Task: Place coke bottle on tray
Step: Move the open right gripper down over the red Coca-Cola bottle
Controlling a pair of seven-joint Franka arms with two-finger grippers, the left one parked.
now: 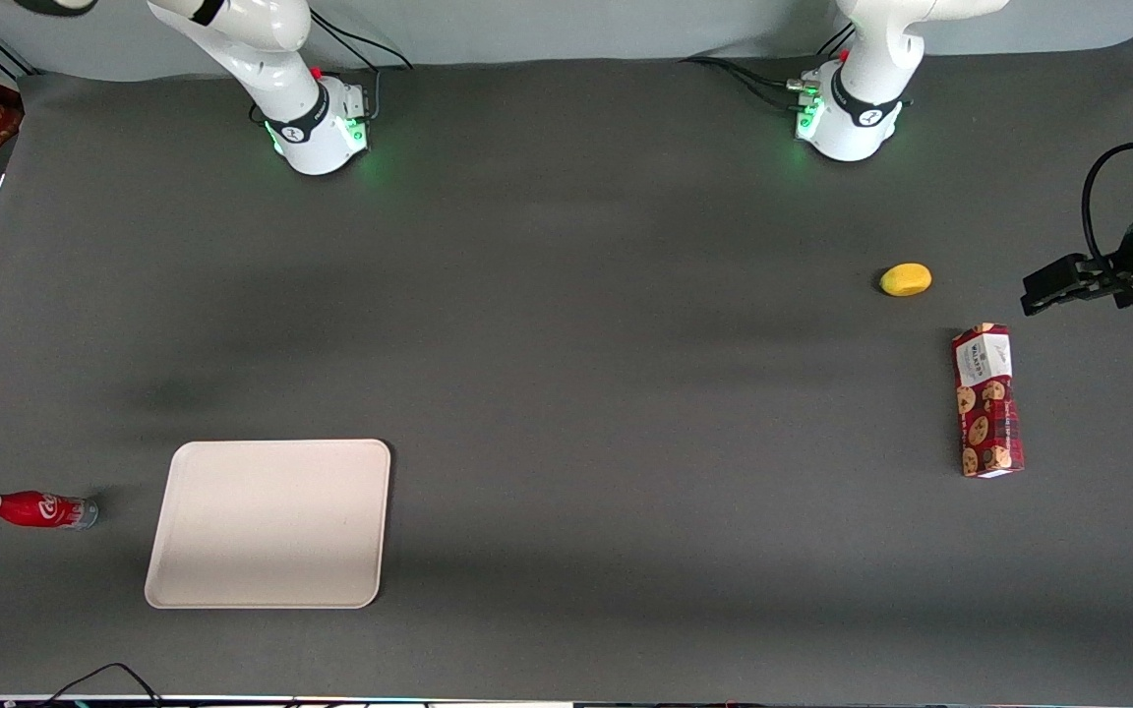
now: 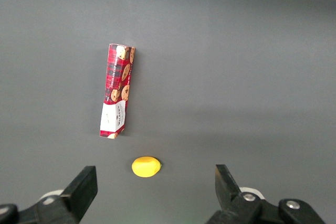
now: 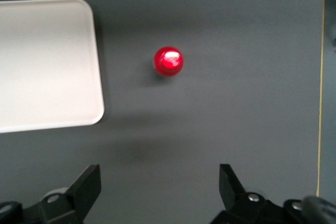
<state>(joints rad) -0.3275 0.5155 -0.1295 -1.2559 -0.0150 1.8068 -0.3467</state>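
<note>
The coke bottle [image 1: 30, 509], small, red, with white script and a silvery base, stands on the dark table beside the tray, toward the working arm's end. In the right wrist view it shows from above as a round red cap [image 3: 168, 61]. The tray [image 1: 271, 521] is large, cream-white and bare; its rounded corner shows in the right wrist view [image 3: 47, 61]. My right gripper [image 3: 160, 182] is open and empty, high above the table. Its fingers [image 3: 86, 182] are spread wide, apart from the bottle. It does not show in the front view.
A red cookie box [image 1: 987, 400] and a small yellow fruit [image 1: 906, 279] lie toward the parked arm's end; both show in the left wrist view, box [image 2: 116, 91], fruit [image 2: 146, 166]. The table's edge [image 3: 320, 103] runs close to the bottle.
</note>
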